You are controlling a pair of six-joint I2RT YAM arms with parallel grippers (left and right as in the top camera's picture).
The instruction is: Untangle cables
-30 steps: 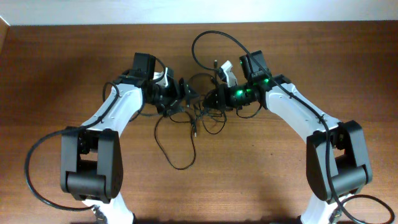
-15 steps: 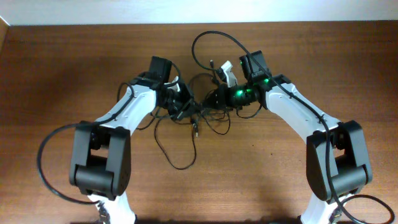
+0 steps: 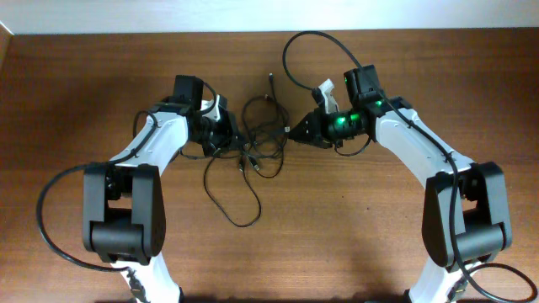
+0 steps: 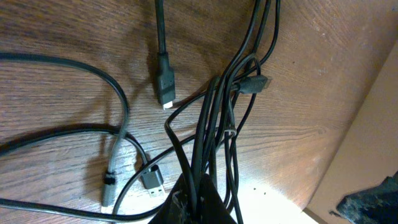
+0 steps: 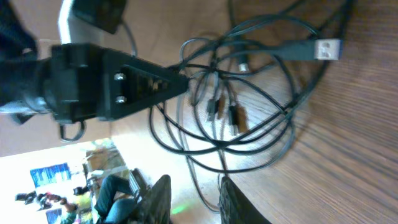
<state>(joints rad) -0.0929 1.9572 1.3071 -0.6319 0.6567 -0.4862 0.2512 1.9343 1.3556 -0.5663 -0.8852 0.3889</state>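
Note:
Several thin black cables lie tangled on the brown table between my two arms, with one loop trailing toward the front. My left gripper sits at the tangle's left side. In the left wrist view it is shut on a bundle of cables that fans away from the jaws. Loose plugs lie beside the bundle. My right gripper is at the tangle's right edge. In the right wrist view it stands open, with a cable strand running loose between the fingers.
A silver-tipped USB plug lies at the edge of the tangle. One cable end points toward the back of the table. Thick arm wiring arches above the right arm. The table's far edge meets a pale wall.
My left gripper closed on a bundle of cables and drew it left. My right gripper opened, let go and backed off to the right. The tangle shifted left.

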